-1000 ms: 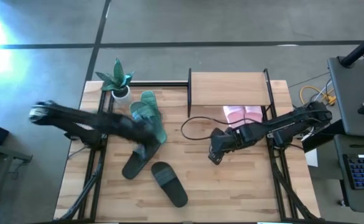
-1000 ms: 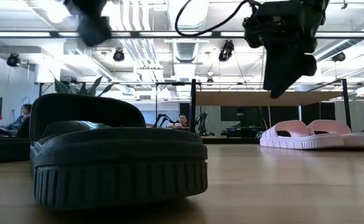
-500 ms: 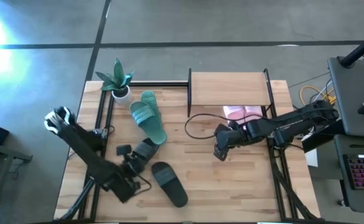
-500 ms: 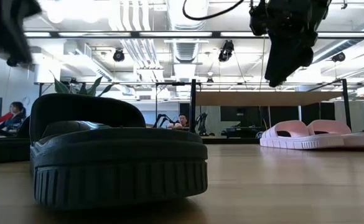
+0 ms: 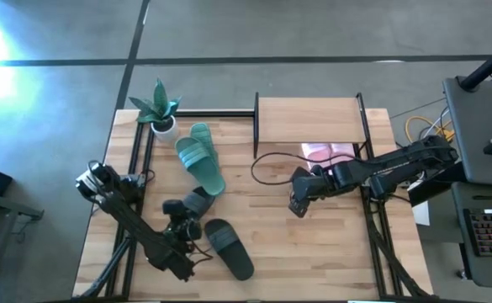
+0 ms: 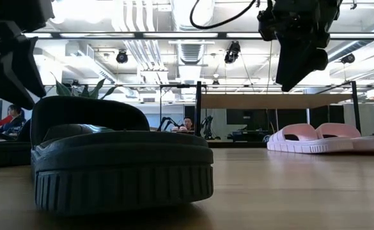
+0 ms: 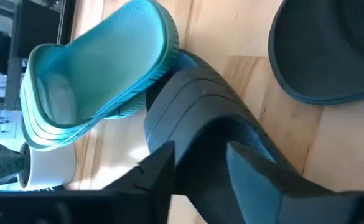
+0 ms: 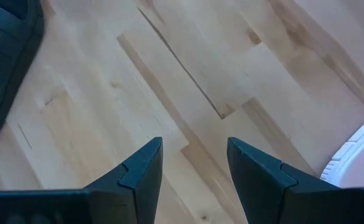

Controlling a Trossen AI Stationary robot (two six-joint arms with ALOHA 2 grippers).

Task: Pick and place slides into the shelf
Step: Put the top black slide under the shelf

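A black slide (image 5: 200,200) lies on the table just in front of the two teal slides (image 5: 202,158). My left gripper (image 5: 181,220) stands open at its near end. In the left wrist view its strap (image 7: 200,118) arches between my fingers. A second black slide (image 5: 229,248) lies nearer the front edge. The pink slides (image 5: 330,153) rest on the table under the shelf. My right gripper (image 5: 296,206) hangs open above bare wood, in front of the shelf, with nothing between its fingers. My left gripper comes at the black slide low, from the table's near side. One finger (image 7: 157,174) shows beside the strap's outer edge (image 7: 169,124). The other finger shows too. I cannot tell whether either finger touches the slide, which lies flat on the table.
A potted plant (image 5: 160,108) stands at the far left corner, beside the teal slides. A black cable loop (image 5: 267,164) hangs from the right arm in front of the shelf. Bare wood lies between the black slides and the shelf.
My left arm has swung from over the teal slides toward the table's near edge. Its gripper has come down at the black slide's near end. The slides have stayed where they were. My right gripper has shifted a little toward the right edge.
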